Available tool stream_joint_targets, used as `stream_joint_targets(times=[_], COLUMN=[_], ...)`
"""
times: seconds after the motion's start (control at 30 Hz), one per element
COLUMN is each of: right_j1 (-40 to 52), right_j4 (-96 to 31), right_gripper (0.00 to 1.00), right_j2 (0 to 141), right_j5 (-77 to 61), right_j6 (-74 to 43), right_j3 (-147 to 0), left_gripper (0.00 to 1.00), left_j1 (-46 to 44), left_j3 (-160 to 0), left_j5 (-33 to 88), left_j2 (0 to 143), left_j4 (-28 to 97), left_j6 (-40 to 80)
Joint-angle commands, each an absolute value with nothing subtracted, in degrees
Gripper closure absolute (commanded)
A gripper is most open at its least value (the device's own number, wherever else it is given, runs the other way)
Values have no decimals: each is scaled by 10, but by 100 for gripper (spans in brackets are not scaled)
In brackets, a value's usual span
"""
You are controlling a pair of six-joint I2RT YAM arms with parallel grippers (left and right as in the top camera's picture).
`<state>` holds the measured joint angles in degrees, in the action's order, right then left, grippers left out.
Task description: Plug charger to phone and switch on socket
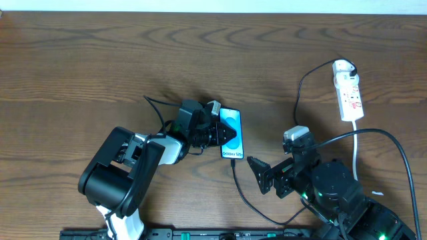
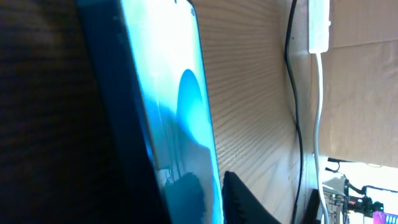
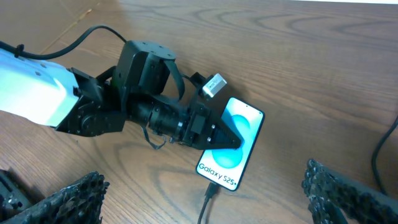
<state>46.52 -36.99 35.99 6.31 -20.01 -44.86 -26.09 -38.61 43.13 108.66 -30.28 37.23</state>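
I'm seeing the socket (image 1: 349, 93) lying lengthwise near the table's far right corner, beyond my wide-open right gripper (image 1: 261, 177), the nearer one. The left gripper (image 3: 227, 140) is touching the phone (image 1: 232, 133) mid-table; clamped or not, I cannot tell.

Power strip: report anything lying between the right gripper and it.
Black cables curve down through the gap between the right gripper and the power strip. The strip's own white cord trails back toward that arm.
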Motion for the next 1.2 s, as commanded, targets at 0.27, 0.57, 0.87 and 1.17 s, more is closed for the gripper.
stream_joint_targets(times=[0.27, 0.57, 0.87, 1.17], right_j1=[465, 465, 465, 465], right_j4=[-369, -362, -356, -356], right_gripper=[1, 1, 1, 1], right_j2=[367, 398, 413, 413], right_j5=[91, 91, 91, 91], right_j6=[-208, -208, -208, -208], right_j3=[-457, -457, -457, -457], left_gripper=[62, 62, 57, 56], left_j1=[-261, -261, -261, -258], left_j3=[-397, -442, -472, -475], left_j5=[393, 358, 336, 323], left_j2=[1093, 1093, 1093, 1093], left_j4=[-270, -152, -140, -125], left_j6=[363, 341, 317, 311])
